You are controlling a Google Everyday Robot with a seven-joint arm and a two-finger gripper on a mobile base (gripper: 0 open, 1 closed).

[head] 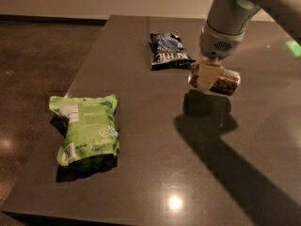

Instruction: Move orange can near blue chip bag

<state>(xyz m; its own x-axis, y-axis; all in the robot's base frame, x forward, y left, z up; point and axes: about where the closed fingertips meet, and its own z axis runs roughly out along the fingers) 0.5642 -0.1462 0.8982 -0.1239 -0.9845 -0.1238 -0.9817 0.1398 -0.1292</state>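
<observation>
The orange can [225, 82] lies sideways in my gripper [207, 76], held just above the dark table [155, 140], with its shadow below it. The gripper is shut on the can, its pale fingers [205, 76] covering the can's left part. The blue chip bag [168, 50] lies flat on the table at the back, a short way up and to the left of the can. The grey arm comes down from the top right.
A larger bright green bag [87, 126] lies near the table's left edge at the front. The table's left edge drops to a brown floor [33, 69]. A light glare spot [175, 202] shows near the front edge.
</observation>
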